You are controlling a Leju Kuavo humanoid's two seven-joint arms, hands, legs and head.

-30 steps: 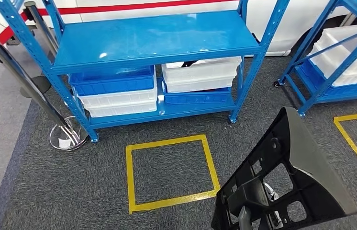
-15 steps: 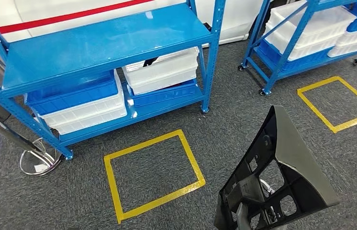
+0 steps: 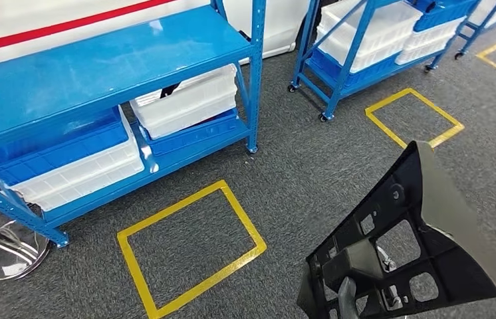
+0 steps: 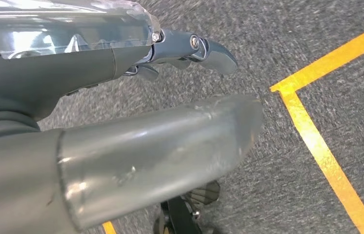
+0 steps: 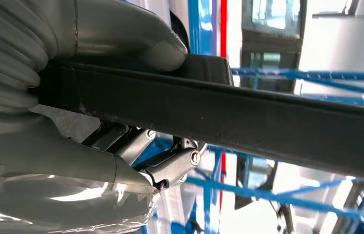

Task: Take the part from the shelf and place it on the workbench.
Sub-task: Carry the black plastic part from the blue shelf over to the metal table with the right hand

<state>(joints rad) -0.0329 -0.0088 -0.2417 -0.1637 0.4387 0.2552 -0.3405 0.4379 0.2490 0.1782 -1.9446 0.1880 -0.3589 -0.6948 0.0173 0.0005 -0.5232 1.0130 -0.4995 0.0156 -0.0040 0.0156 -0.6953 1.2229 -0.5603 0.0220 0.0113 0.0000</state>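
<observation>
Head view: the part [image 3: 418,246], a black ribbed plastic piece, is held upright low at the right, off the shelf [image 3: 99,73] and above the carpet [image 3: 285,173]. It is gripped by the right hand [image 5: 121,146], whose thumb is pressed on one side of the part's edge and whose fingers [image 5: 170,163] are curled under the other, as is seen in the right wrist view. The left hand [image 4: 136,122] is seen hanging over the carpet with nothing in it, its fingers apart.

Against the earlier pictures, the whole scene is shifted left and turned, while the part is kept at much the same place in the picture; this is taken as the robot turning away from the shelf. The pick is thus judged done, and the carry to the workbench is under way; no workbench is seen yet.

On the shelf's lower level, white bins [image 3: 189,100] and blue bins [image 3: 52,143] are stacked; their contents cannot be made out, apart from a dark object poking out above one white bin. More bins are stacked on a second rack [image 3: 358,46]. Yellow tape squares [image 3: 189,249] are marked on the carpet.
</observation>
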